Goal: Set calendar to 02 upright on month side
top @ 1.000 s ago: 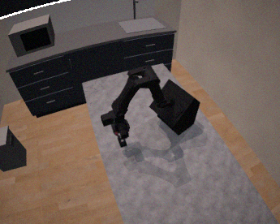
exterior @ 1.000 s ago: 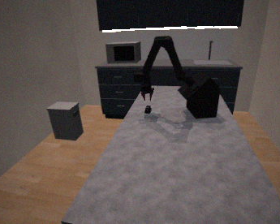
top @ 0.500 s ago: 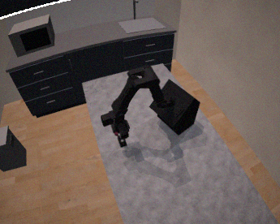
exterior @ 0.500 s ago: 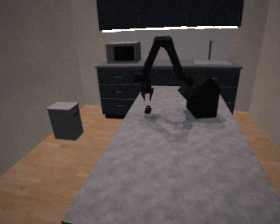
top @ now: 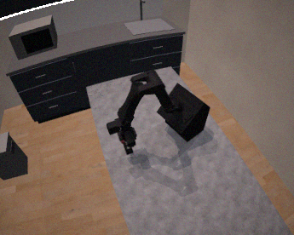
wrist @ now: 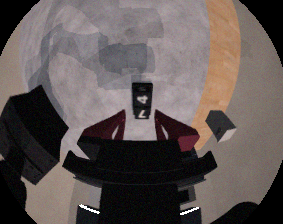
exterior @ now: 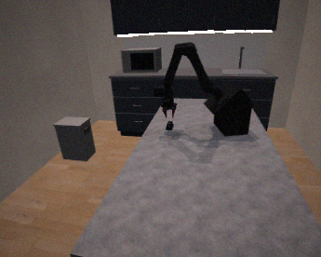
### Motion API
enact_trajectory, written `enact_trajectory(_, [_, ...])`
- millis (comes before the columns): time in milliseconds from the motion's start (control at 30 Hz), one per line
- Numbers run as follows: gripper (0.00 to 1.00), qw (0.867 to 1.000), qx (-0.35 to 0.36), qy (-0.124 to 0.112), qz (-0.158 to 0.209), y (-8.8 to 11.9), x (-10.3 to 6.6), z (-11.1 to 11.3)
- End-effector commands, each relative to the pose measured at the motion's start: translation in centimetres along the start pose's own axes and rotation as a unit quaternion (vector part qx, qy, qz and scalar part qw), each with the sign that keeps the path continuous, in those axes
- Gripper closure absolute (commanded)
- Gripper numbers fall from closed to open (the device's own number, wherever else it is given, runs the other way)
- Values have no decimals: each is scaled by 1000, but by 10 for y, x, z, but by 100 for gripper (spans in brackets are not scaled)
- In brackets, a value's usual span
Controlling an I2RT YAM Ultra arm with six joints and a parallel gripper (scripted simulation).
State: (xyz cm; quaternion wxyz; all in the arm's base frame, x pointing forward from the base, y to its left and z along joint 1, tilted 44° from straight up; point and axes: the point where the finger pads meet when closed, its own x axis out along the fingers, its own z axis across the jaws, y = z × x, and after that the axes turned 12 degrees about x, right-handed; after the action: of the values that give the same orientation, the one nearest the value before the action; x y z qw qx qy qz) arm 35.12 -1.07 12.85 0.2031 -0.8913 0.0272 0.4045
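Note:
The calendar [top: 129, 151] [exterior: 169, 125] [wrist: 142, 88] is a small dark block on the grey table, near its left edge in the top and exterior views. In the wrist view two white digits show on its dark faces, what look like a 4 and below it a 7. The month's name cannot be made out, nor can the tray be told from the cubes. My gripper [exterior: 169, 115] [wrist: 140, 113] has its dark red fingers partly apart and pointing down. It is just above the calendar, one fingertip to each side in the wrist view, with nothing held. In the top view the arm partly hides the fingers.
The arm's black box-shaped base [top: 187, 112] [exterior: 233, 114] stands on the grey table [top: 194, 213] [exterior: 198, 209] to the right of the calendar. The table's left edge runs close beside the calendar. A grey bin [top: 8, 159] [exterior: 74, 140] stands on the wooden floor to the left.

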Motion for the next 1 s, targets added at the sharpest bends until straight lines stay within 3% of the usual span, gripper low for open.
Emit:
enact_trajectory(0, [53,1000,-1,11,-3,-2,-1,-6])
enact_trajectory(500, [53,1000,-1,11,-3,-2,22,-6])
enact_trajectory(967, [53,1000,-1,11,-3,-2,33,-6])
